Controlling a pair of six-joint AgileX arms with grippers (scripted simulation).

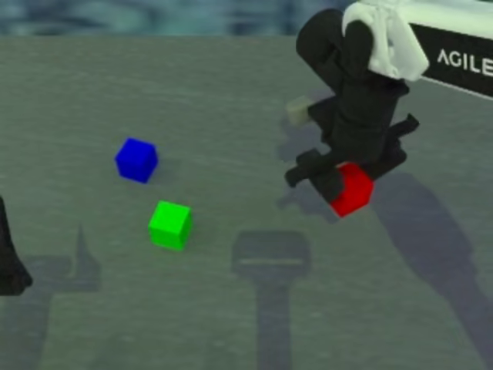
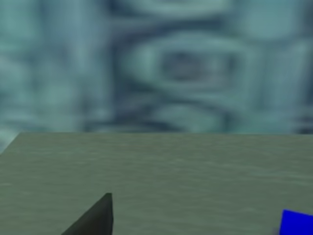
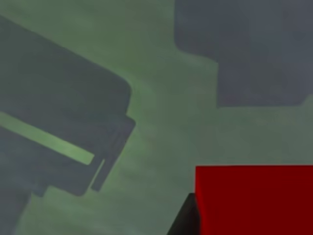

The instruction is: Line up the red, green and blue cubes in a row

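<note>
Evidently the right tool is pinching the red cube above the desk, well right of the green cube, probably to carry it into line; the blue cube sits just up-left of green. Left tool: parked, state unclear.

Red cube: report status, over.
Right hand shut on red cube, lifted. Left hand parked at table's left edge. Blue cube, green cube untouched; path clear.
</note>
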